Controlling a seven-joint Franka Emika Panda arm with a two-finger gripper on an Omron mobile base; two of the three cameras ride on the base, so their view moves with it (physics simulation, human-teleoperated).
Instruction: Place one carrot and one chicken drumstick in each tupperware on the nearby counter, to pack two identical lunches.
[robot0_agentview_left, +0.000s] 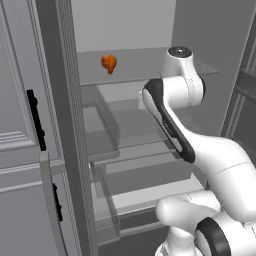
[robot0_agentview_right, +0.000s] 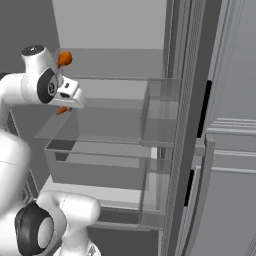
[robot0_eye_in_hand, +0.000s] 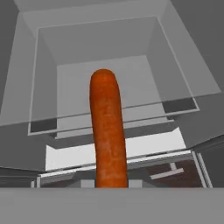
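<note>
Carrot (robot0_eye_in_hand: 107, 131) clamped in closed end effector (robot0_agentview_right: 67, 106), above fridge shelf (robot0_agentview_right: 105, 125)

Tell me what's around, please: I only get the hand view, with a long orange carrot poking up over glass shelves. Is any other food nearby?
Observer: Yes. In the left base view a chicken drumstick lies on an upper shelf.
Visitor: Where is the arm?
Observer: It reaches into an open fridge; the fridge door stands swung out at the left.
Visitor: Is the carrot held?
Observer: The right base view shows the carrot as an orange tip under the shut gripper.
</note>
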